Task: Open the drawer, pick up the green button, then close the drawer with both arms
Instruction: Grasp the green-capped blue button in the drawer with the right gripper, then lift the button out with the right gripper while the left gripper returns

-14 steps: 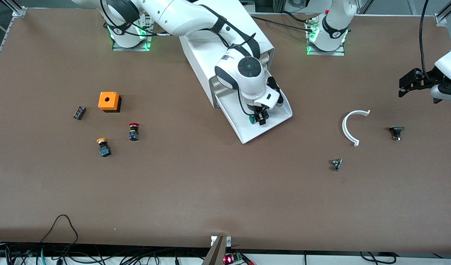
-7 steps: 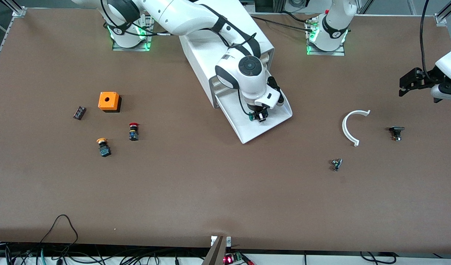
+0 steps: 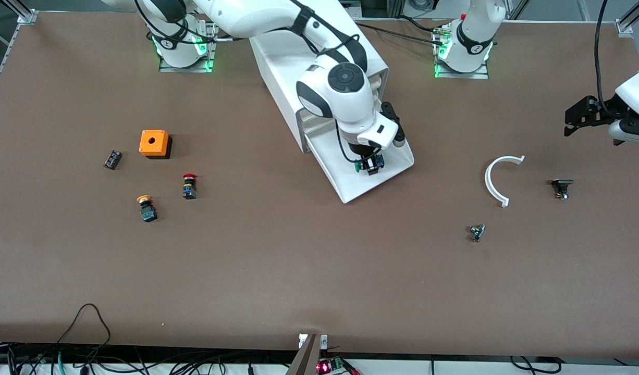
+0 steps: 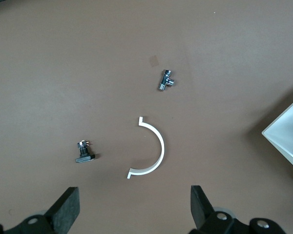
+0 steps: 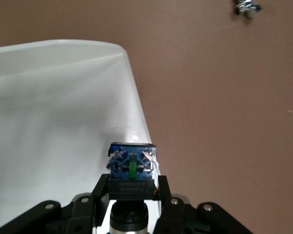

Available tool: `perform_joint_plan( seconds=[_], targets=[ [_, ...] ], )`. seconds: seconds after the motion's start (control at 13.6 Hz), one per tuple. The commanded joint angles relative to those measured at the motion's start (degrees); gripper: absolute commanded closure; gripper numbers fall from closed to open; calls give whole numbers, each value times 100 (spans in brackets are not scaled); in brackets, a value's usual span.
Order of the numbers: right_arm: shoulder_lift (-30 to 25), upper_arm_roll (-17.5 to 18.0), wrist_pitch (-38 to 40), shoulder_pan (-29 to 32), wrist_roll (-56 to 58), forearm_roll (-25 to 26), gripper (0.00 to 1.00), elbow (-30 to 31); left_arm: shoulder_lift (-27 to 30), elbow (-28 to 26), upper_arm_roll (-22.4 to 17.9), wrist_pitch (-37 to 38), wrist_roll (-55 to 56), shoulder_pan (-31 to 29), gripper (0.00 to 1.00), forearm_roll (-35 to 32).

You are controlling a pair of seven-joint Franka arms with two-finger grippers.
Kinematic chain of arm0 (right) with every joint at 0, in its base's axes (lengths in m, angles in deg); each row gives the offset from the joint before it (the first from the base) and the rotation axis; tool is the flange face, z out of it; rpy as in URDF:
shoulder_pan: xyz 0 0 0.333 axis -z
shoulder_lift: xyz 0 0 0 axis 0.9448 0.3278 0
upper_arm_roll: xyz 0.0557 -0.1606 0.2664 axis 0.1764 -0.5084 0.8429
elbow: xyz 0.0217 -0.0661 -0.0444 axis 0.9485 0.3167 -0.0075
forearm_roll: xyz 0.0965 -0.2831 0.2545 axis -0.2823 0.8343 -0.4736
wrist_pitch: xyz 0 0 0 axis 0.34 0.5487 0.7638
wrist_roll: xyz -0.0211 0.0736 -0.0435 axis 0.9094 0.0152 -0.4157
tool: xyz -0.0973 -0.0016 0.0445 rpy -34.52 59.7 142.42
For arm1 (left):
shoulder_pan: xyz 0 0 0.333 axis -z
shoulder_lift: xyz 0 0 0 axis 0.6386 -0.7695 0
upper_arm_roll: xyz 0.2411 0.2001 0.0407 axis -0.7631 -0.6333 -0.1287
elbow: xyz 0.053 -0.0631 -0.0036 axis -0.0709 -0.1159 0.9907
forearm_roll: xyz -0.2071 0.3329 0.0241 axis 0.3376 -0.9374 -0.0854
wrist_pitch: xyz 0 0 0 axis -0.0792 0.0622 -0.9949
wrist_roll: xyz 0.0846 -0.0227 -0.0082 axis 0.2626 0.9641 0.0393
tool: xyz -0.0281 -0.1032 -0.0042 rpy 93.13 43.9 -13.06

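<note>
Front view: the button [image 3: 370, 165] is clamped in the right gripper [image 3: 370, 166] over the open drawer [image 3: 351, 185]; the left gripper [image 4: 134, 212], fingers apart, waits above the desk [image 3: 298, 271].

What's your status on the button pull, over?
Right gripper shut on green button, lifted over the open drawer. Left gripper open, waiting over the white arc piece. Nothing in the way.
</note>
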Motion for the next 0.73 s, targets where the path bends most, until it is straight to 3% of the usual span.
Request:
perform_joint_plan(
  seconds=[0.0, 0.37, 0.51, 0.66],
  targets=[
    [-816, 24, 54, 359, -629, -204, 75, 768, -119, 235, 2, 162, -5, 20, 0, -40],
    [-1336, -98, 351, 1001, -2790, -152, 75, 1226, -215, 375, -7, 136, 4, 28, 0, -40],
    [-1407, -431, 519, 1054, -3425, -125, 75, 1253, -355, 323, 97, 75, 109, 81, 0, -75],
    [-1608, -774, 668, 1063, -3882, -125, 75, 1558, -549, 279, 343, -83, 921, 90, 0, -67]
  ],
)
